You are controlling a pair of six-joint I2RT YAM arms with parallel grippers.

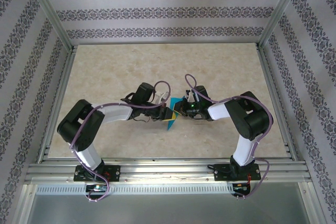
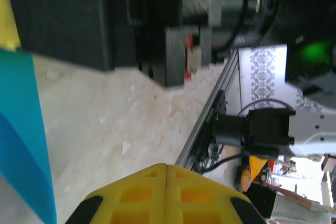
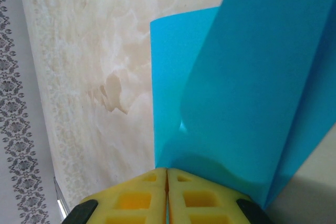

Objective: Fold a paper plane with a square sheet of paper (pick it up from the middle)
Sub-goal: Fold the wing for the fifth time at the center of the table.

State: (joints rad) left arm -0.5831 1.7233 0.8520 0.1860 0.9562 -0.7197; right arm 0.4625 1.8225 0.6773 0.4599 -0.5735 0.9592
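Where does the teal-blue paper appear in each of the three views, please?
Top external: the paper just below picture centre.
Left wrist: the paper along the left edge.
Right wrist: the paper centre and right, pressed under the right fingers.
Shared landmark: the beige marbled table.

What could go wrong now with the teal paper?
The right fingers only press on top of the teal paper, which curls loosely; it may slip or tear. The left fingers look shut with no paper between them, so a crease may go crooked. From above, the left wrist and right wrist nearly meet; they may collide.
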